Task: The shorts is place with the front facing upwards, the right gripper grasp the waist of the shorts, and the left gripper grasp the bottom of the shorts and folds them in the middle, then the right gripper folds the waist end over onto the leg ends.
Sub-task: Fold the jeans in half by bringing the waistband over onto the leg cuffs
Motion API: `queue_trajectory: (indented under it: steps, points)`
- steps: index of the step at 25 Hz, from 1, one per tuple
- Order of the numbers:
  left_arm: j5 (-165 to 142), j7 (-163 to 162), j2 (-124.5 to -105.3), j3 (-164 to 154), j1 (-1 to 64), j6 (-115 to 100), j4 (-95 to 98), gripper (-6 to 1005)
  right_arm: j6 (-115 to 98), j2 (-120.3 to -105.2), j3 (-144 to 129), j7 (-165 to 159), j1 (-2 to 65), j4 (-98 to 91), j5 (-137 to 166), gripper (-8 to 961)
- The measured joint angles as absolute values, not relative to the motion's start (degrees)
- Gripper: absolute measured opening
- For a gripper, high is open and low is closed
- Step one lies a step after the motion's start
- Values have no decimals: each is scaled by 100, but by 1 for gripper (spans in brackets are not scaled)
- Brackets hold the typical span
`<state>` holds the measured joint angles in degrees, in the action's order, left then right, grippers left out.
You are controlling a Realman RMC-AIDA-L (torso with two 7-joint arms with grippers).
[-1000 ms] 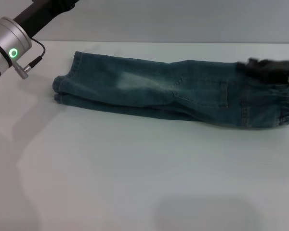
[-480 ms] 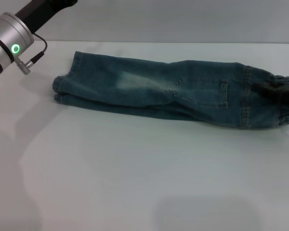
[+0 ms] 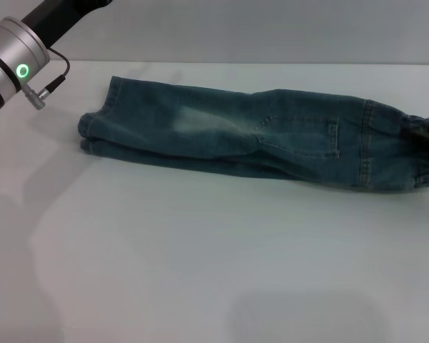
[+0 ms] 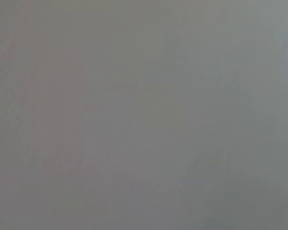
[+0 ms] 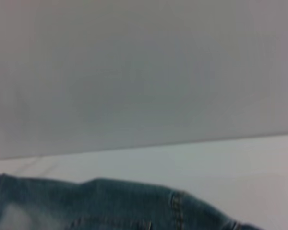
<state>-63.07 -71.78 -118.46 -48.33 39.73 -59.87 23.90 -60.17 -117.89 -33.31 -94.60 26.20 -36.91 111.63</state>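
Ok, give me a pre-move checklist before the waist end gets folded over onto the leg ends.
1. Shorts folded lengthwise, lying flat on the table: ok.
2. Waistband on the robot's right: ok.
3. Leg hems stacked on the robot's left: ok.
4. Right gripper holding the waistband: not ok, still part open.
5. Left arm clear of the denim: ok.
6. Left gripper state: cannot tell, not in view.

The shorts (image 3: 257,139) are showing matt, faded denim cloth; the table (image 3: 200,271) is presenting smooth and faintly glossy; the left wrist (image 3: 11,68) is appearing brushed metal.
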Motion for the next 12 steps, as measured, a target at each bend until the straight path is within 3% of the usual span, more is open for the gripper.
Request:
queue_trajectory:
  steps: [12]
  points:
    - [-5780,-6647,-11875,-4844,4089,-6266,1976,838,-6642,-11636,-3129,-9106,2613,-4277,10057,449]
